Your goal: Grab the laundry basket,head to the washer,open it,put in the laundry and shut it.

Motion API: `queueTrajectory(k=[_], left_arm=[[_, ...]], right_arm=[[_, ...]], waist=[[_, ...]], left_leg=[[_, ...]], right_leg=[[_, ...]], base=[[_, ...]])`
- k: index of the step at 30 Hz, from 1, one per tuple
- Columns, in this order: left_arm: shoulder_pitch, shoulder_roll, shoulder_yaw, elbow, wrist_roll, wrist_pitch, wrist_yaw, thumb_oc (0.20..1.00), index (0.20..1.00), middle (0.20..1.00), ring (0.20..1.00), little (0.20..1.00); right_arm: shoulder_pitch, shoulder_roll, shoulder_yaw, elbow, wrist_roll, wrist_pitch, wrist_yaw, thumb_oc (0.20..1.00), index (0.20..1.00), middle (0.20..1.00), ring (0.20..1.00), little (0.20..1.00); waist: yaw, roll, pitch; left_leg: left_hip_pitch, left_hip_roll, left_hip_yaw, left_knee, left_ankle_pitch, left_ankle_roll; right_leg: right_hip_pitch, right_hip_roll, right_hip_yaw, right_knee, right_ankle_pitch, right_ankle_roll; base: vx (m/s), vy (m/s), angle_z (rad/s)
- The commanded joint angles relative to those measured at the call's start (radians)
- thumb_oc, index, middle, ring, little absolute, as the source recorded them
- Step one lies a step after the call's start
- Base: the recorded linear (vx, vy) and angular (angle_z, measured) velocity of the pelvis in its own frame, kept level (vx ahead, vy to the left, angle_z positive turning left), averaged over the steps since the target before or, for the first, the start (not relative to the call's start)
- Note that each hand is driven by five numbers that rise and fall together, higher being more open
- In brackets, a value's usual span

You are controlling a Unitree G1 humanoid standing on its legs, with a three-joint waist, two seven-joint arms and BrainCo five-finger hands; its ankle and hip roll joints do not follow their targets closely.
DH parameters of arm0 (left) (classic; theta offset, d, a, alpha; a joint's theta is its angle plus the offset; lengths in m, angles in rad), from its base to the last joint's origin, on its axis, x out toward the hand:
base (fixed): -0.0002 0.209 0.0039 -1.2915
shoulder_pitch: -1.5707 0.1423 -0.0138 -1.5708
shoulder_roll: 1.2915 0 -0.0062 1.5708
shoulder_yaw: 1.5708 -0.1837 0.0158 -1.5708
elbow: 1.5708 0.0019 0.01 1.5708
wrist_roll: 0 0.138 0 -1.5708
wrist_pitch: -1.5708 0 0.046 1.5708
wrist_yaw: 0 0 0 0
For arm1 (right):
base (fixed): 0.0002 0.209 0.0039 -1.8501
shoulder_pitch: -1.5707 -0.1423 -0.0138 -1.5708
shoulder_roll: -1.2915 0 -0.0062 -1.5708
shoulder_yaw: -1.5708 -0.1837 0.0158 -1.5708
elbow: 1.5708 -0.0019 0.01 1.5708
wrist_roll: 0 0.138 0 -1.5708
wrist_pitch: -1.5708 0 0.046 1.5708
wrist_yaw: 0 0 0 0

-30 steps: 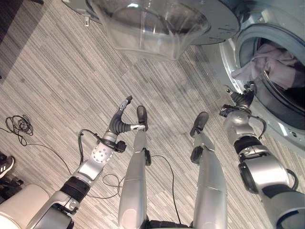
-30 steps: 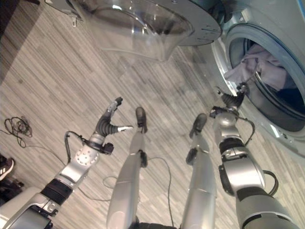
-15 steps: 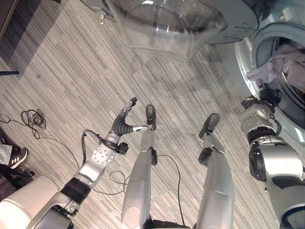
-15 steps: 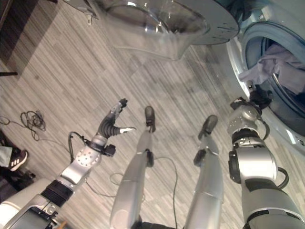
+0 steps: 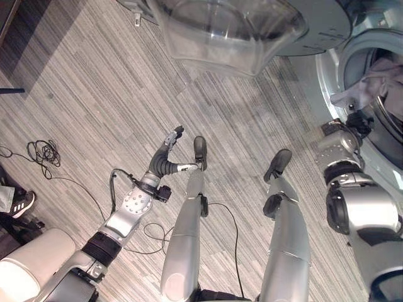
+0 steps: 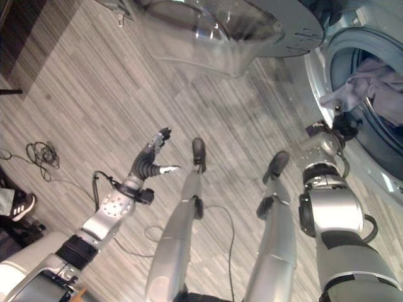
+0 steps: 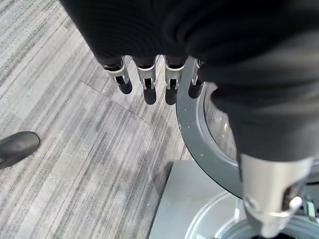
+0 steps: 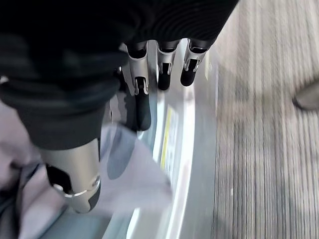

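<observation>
So the big silver front-loading washer (image 5: 352, 69) stood at the right with its round glass-bowled door (image 5: 239, 28) swung wide open toward the top of the head views. Pale lilac-grey laundry (image 5: 371, 88) sat bunched in the drum mouth, partly draped over the lower rim, with something darker behind it. All of it sat on grey striped plank flooring (image 5: 94, 94).

The right arm reached up to the drum opening, and the right hand (image 6: 343, 123) was at the rim, right against the hanging cloth. In its wrist view the fingers (image 8: 162, 74) looked fairly straight and loose, thumb apart, cloth lying just past them, not pinched as far as I could see.

The left arm was bent out over the floor, well apart from the washer, left hand (image 5: 165, 157) relaxed and holding nothing, fingers (image 7: 147, 84) hanging straight.

A yellowish label (image 8: 166, 137) showed on the washer's rim, too blurry to read.

At the left edge was a person's dark shoe (image 5: 17, 204).
</observation>
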Motion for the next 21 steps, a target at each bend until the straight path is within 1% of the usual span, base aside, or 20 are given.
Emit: queueTrajectory(k=[1,2,4,6,7,8,9,10,11,12,13,15,16,19,21], left_arm=[[-0.009,-0.052,-0.09,-0.026,-0.006,-0.027,0.0,1.0,1.0,1.0,1.0,1.0],[-0.016,-0.058,-0.095,-0.022,-0.004,-0.025,0.003,1.0,1.0,1.0,1.0,1.0],[-0.019,-0.059,-0.098,-0.022,-0.007,-0.026,0.007,1.0,1.0,1.0,1.0,1.0],[-0.019,-0.059,-0.1,-0.025,-0.007,-0.026,0.009,1.0,1.0,1.0,1.0,1.0],[-0.012,-0.054,-0.096,-0.031,-0.003,-0.025,0.008,1.0,1.0,1.0,1.0,1.0],[-0.012,-0.053,-0.096,-0.031,-0.003,-0.024,0.008,1.0,1.0,1.0,1.0,1.0],[-0.003,-0.048,-0.091,-0.034,-0.002,-0.022,0.006,1.0,1.0,1.0,1.0,1.0],[-0.004,-0.048,-0.091,-0.035,-0.002,-0.022,0.006,1.0,1.0,1.0,1.0,1.0],[0.0,-0.047,-0.089,-0.035,-0.001,-0.021,0.004,1.0,1.0,1.0,1.0,1.0],[0.006,-0.043,-0.084,-0.036,-0.001,-0.021,0.004,1.0,1.0,1.0,1.0,1.0],[0.011,-0.04,-0.08,-0.034,-0.003,-0.02,0.003,1.0,1.0,1.0,1.0,1.0],[0.011,-0.04,-0.08,-0.035,-0.003,-0.02,0.003,1.0,1.0,1.0,1.0,1.0],[0.015,-0.037,-0.074,-0.032,-0.003,-0.017,-0.001,1.0,1.0,1.0,1.0,1.0],[0.02,-0.039,-0.063,-0.024,-0.002,-0.012,-0.006,1.0,1.0,1.0,1.0,1.0],[0.022,-0.038,-0.06,-0.022,0.0,-0.011,-0.006,1.0,1.0,1.0,1.0,1.0]], right_arm=[[-0.091,-0.016,0.092,-0.082,0.031,-0.054,0.113,1.0,1.0,1.0,1.0,1.0],[-0.1,0.015,0.096,-0.084,0.044,-0.056,0.12,1.0,1.0,1.0,1.0,1.0],[-0.11,0.033,0.102,-0.09,0.054,-0.062,0.119,1.0,1.0,1.0,1.0,1.0],[-0.115,0.037,0.098,-0.093,0.063,-0.064,0.122,1.0,1.0,1.0,1.0,1.0],[-0.125,0.015,0.09,-0.094,0.065,-0.067,0.119,1.0,1.0,1.0,1.0,1.0],[-0.125,0.015,0.09,-0.093,0.065,-0.067,0.119,1.0,1.0,1.0,1.0,1.0],[-0.129,-0.013,0.077,-0.097,0.074,-0.072,0.113,0.881,0.881,0.881,0.881,0.881],[-0.129,-0.014,0.077,-0.096,0.074,-0.072,0.113,0.843,0.843,0.843,0.843,0.843],[-0.128,-0.03,0.067,-0.097,0.084,-0.075,0.112,0.746,0.746,0.746,0.746,0.746],[-0.128,-0.066,0.062,-0.097,0.086,-0.077,0.108,0.702,0.702,0.702,0.702,0.702],[-0.127,-0.099,0.06,-0.099,0.082,-0.078,0.103,0.551,0.551,0.551,0.551,0.551],[-0.127,-0.1,0.061,-0.098,0.082,-0.077,0.103,0.551,0.551,0.551,0.551,0.551],[-0.116,-0.147,0.05,-0.099,0.086,-0.078,0.101,0.2,0.2,0.2,0.2,0.2],[-0.097,-0.178,0.044,-0.127,0.095,-0.089,0.107,0.2,0.2,0.2,0.2,0.2],[-0.091,-0.183,0.04,-0.138,0.098,-0.093,0.109,0.2,0.2,0.2,0.2,0.2]], waist=[[0.04,0.071,-0.069],[0.042,0.073,-0.067],[0.046,0.076,-0.068],[0.048,0.077,-0.068],[0.052,0.078,-0.069],[0.053,0.079,-0.07],[0.055,0.079,-0.07],[0.055,0.079,-0.07],[0.055,0.078,-0.071],[0.054,0.076,-0.071],[0.052,0.071,-0.071],[0.052,0.072,-0.071],[0.045,0.064,-0.069],[0.03,0.052,-0.066],[0.027,0.049,-0.064]], left_leg=[[0.062,0.07,-0.043,-0.032,-0.075,-0.068],[0.065,0.07,-0.044,-0.031,-0.076,-0.068],[0.067,0.067,-0.048,-0.032,-0.076,-0.068],[0.067,0.066,-0.051,-0.032,-0.076,-0.069],[0.063,0.062,-0.057,-0.032,-0.076,-0.069],[0.063,0.062,-0.057,-0.032,-0.075,-0.069],[0.061,0.06,-0.06,-0.032,-0.075,-0.069],[0.06,0.06,-0.06,-0.032,-0.075,-0.069],[0.06,0.059,-0.061,-0.033,-0.076,-0.069],[0.059,0.058,-0.062,-0.033,-0.077,-0.068],[0.057,0.059,-0.061,-0.033,-0.077,-0.068],[0.057,0.059,-0.061,-0.033,-0.077,-0.068],[0.057,0.059,-0.062,-0.033,-0.078,-0.067],[0.059,0.063,-0.055,-0.033,-0.081,-0.065],[0.062,0.063,-0.055,-0.033,-0.082,-0.065]], right_leg=[[-0.054,-0.02,0.044,0.023,-0.045,0.096],[-0.049,-0.022,0.042,0.021,-0.045,0.096],[-0.049,-0.022,0.043,0.022,-0.046,0.095],[-0.047,-0.023,0.041,0.021,-0.046,0.095],[-0.045,-0.024,0.039,0.021,-0.048,0.096],[-0.045,-0.024,0.039,0.022,-0.048,0.097],[-0.046,-0.025,0.039,0.023,-0.049,0.097],[-0.046,-0.025,0.039,0.024,-0.049,0.097],[-0.046,-0.026,0.039,0.023,-0.049,0.098],[-0.046,-0.026,0.04,0.023,-0.049,0.099],[-0.046,-0.027,0.039,0.023,-0.048,0.098],[-0.046,-0.027,0.039,0.023,-0.048,0.099],[-0.046,-0.028,0.039,0.019,-0.047,0.099],[-0.045,-0.025,0.042,0.018,-0.046,0.099],[-0.043,-0.023,0.044,0.015,-0.045,0.099]], base=[[0.0,0.0,0.0],[0.0,0.0,0.0],[0.0,0.0,0.0],[0.0,0.0,0.0],[0.0,0.0,0.0],[0.0,0.0,0.0],[0.0,0.009,0.04],[0.0,0.013,0.05],[0.0,0.012,0.06],[0.0,0.0,0.0],[0.0,0.0,0.0],[0.0,0.0,0.0],[0.0,0.0,0.0],[0.01,0.007,0.03],[0.0,0.003,0.03]])
